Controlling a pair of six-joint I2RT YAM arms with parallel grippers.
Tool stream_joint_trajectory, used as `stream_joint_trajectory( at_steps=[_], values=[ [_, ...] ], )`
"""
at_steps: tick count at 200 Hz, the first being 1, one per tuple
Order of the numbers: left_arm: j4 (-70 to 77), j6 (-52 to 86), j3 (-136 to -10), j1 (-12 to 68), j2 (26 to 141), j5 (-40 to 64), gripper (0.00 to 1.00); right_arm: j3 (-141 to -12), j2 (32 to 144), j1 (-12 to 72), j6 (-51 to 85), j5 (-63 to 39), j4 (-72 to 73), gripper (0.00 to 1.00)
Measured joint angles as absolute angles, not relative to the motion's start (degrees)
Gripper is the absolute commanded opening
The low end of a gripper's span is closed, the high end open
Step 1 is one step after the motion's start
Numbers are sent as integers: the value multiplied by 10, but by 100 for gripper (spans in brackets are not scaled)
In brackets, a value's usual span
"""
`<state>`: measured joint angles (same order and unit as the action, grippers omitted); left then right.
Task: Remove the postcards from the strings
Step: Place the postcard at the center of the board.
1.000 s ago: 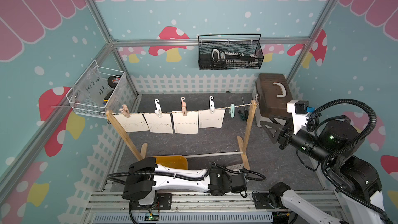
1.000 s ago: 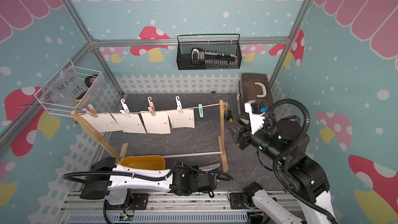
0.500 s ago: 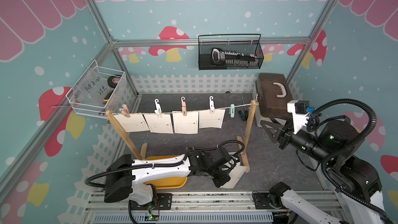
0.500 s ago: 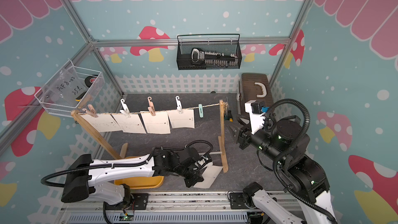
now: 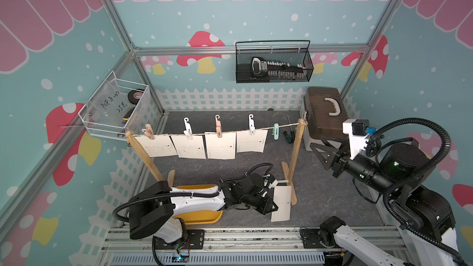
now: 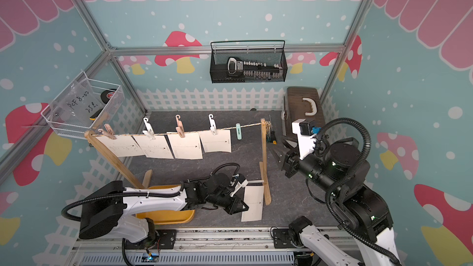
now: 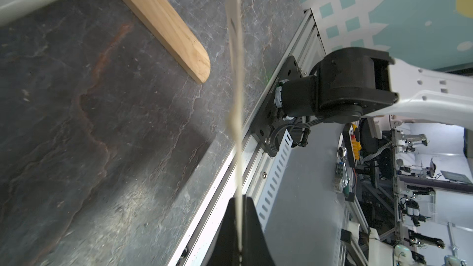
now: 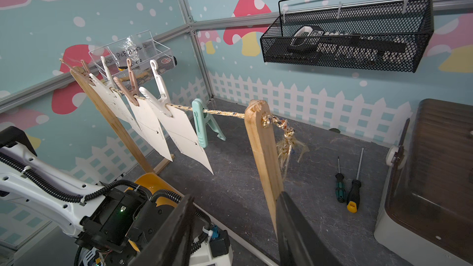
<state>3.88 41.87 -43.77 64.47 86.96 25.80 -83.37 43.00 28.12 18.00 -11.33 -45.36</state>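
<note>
The left gripper point(image 5: 271, 205) clamps its black fingers point(image 7: 252, 226) tight on one off-white rectangular paper postcard point(image 5: 282, 203). It holds the card low over the dark grey stone-patterned floor point(image 5: 230, 167), just beside the foot of the right-hand light wooden post point(image 5: 295, 154) and near a yellow plastic tray point(image 5: 199, 218). In the left wrist view the card stands edge-on between the two fingers.

Four more off-white postcards point(image 5: 221, 145) hang side by side from the thin twisted beige-and-yellow string point(image 5: 266, 128), each pinned by a plastic clothespin. A mint-green clothespin point(image 5: 276, 132) grips only the cord, between the last hanging card and the right-hand post.

The right gripper point(image 5: 317, 149) hovers above the floor beside that post, its black fingers spread apart and empty. It sits in front of a brown lidded box with a white handle point(image 5: 323, 116).
</note>
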Motion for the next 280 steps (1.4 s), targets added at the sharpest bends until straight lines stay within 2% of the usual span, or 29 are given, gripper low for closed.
stream_joint_trajectory(
  at_steps=[87, 114, 187, 224, 280],
  values=[
    [122, 487, -420, 626, 949, 273, 0, -834, 430, 281, 180, -109, -454, 51],
    [131, 493, -420, 620, 959, 276, 6, -834, 430, 281, 180, -108, -454, 51],
    [112, 485, -420, 615, 960, 277, 32, -835, 434, 281, 175, -100, -454, 51],
    [86, 475, -420, 615, 960, 276, 42, -839, 435, 281, 175, -100, -454, 51],
    [22, 439, -420, 611, 919, 234, 68, -840, 435, 281, 171, -104, -454, 51]
  ],
)
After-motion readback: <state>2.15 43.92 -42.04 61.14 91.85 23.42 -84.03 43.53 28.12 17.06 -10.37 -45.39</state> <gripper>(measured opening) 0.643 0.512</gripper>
